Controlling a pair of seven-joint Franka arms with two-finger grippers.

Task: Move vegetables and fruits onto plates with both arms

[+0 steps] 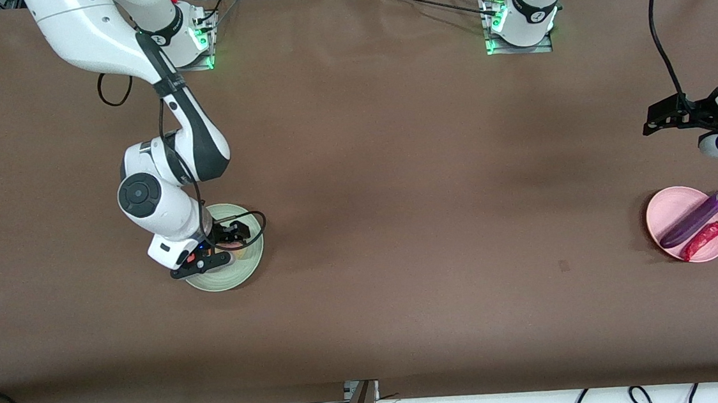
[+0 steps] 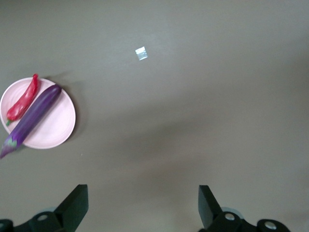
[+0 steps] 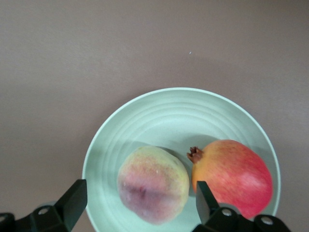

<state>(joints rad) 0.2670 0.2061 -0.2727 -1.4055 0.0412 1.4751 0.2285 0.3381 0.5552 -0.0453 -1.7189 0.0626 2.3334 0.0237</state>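
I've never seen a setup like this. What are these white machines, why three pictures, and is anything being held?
They are two robot arms at a brown table. One picture looks down from a high camera; the others come from cameras on each wrist. The right gripper hovers over the green plate, jaws open around the peach, with the red-yellow fruit beside it. The left gripper, jaws open, waits above bare table near the pink plate carrying the eggplant and chili. Nothing is held.

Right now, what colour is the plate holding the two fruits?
Pale green plate, faintly ringed; the right wrist view shows it best.
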